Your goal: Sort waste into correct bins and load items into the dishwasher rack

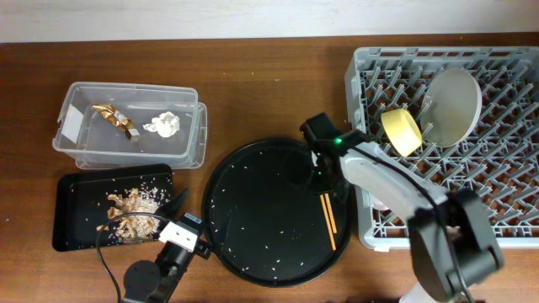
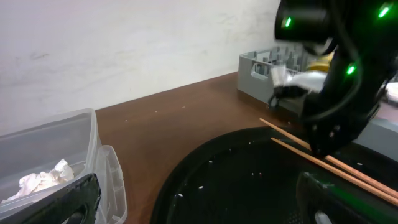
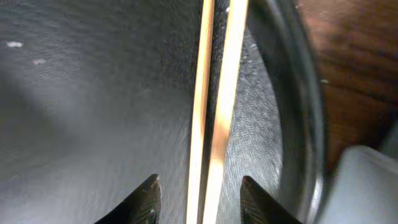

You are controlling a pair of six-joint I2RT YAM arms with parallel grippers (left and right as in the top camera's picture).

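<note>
On the left wall of the clear tub point(image 1: 195, 135) is a white label point(image 1: 74, 120), and any writing on it is too small to read. Inside the tub lie the gold-brown wrapper point(image 1: 115, 120) and, just to its right and apart from it, the white tissue point(image 1: 163, 124). Just in front of the tub is the flat black tray point(image 1: 67, 210), which holds the brownish food scraps point(image 1: 130, 210) mixed with rice.

The right arm reaches from the near right corner across the rack's front left corner to the round black tray point(image 1: 253, 210), which is speckled with white rice grains. The right gripper point(image 3: 202, 199) points down over the far end of the two chopsticks point(image 1: 329, 220). They lie side by side near the tray's right rim. Its fingers are spread, one on either side of the pair, with a gap showing between each fingertip and the wood.

The left arm comes in from the near edge, between the flat tray and the round one. The left gripper point(image 2: 199, 208) is held nearly level well above the round tray's left edge, aimed toward the rack. Its fingers are wide apart and hold nothing.

The grey rack point(image 1: 505, 210) stands at the right. The pale plate point(image 1: 455, 105) leans on edge among the rack's pegs, and the yellow bowl point(image 1: 401, 131) rests tilted just to its left.
</note>
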